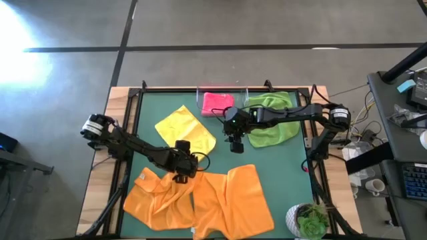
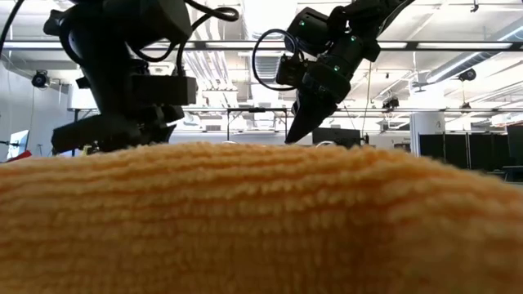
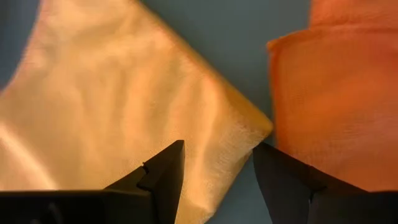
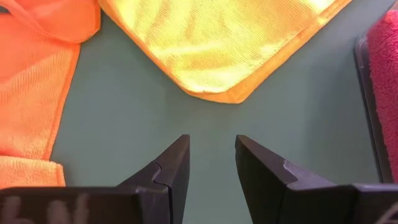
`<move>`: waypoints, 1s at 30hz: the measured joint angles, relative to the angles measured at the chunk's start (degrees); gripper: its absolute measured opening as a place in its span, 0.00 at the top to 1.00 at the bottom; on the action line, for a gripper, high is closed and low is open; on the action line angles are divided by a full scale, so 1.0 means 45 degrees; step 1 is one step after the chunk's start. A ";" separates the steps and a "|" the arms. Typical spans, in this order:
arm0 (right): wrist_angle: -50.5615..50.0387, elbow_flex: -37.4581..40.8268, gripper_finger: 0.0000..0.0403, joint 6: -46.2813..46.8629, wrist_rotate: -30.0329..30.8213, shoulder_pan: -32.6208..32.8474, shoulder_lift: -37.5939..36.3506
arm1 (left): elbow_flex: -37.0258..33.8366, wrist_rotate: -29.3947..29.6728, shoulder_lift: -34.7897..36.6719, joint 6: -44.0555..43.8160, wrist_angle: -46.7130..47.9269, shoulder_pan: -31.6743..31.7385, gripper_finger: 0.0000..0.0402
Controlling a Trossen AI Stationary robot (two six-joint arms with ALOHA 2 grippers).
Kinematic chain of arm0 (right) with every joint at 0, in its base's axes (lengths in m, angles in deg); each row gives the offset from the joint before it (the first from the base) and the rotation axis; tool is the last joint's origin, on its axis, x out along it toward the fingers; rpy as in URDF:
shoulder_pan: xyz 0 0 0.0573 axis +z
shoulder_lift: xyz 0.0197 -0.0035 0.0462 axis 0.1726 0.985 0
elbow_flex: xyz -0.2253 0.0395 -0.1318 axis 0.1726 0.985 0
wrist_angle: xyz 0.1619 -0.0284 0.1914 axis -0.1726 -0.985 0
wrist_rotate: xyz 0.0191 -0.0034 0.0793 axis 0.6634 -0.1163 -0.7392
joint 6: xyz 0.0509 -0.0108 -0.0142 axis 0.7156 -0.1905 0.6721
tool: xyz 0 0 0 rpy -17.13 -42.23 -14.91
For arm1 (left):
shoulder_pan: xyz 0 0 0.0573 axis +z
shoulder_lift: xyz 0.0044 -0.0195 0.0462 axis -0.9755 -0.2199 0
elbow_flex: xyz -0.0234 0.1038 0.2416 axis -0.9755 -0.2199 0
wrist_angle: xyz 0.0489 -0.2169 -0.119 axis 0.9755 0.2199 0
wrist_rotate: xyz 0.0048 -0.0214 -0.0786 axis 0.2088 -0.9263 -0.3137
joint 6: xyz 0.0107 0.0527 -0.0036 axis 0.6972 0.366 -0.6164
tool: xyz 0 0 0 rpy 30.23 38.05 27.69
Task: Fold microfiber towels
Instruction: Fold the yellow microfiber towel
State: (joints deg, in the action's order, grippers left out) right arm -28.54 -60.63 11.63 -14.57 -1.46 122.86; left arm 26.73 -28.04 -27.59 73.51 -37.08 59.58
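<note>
Overhead only: green towel (image 1: 272,120) beside pink towel (image 1: 217,103).

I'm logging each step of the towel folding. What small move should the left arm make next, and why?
Probably lower the left gripper and close on the yellow towel's corner. Its fingers are open and empty, with that corner lying between them on the green mat, next to an orange towel. The right gripper hovers open over bare mat and holds nothing.
</note>
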 joint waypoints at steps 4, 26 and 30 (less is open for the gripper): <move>0.0012 0.0000 0.70 -0.0034 0.0000 0.0000 0.0000 | -0.0126 -0.0961 -0.0039 0.0068 -0.0779 -0.0005 0.56; 0.0163 0.0000 0.70 0.0135 0.0005 0.0000 -0.0005 | -0.0198 -0.0564 0.0724 0.0285 -0.0516 0.0105 0.56; 0.0213 0.0000 0.70 0.0160 0.0004 0.0000 -0.0005 | -0.0225 -0.0589 0.0541 0.0340 -0.0372 0.0099 0.56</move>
State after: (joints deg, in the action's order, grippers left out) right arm -27.58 -60.63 12.35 -14.56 -1.46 122.84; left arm 25.72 -30.69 -25.15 75.04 -38.76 60.02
